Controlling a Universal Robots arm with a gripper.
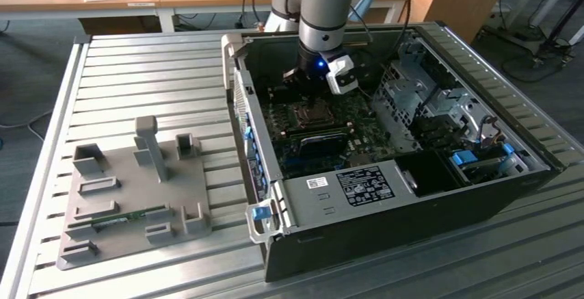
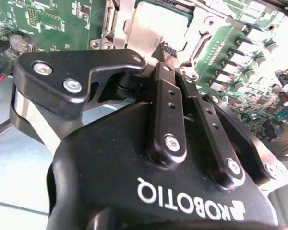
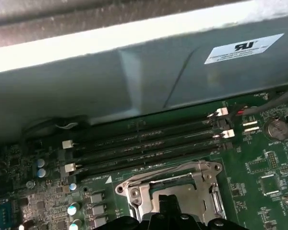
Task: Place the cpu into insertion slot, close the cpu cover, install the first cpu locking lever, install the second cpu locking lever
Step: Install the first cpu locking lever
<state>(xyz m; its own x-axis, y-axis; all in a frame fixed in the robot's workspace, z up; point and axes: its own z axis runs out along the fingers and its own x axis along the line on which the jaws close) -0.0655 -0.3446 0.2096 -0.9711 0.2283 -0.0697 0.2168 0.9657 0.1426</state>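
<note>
Gripper hangs low over the motherboard socket, fingers drawn together with nothing visibly between them. Seated in that socket, the cpu lies under the lowered cpu cover. Judged from this, pressing should stay gentle and square to the socket.

One computer case, one motherboard, four memory slots, one fixture plate

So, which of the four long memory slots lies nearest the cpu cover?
The outermost slot, right beside the cpu cover; the other three lie between it and the case wall.
</note>
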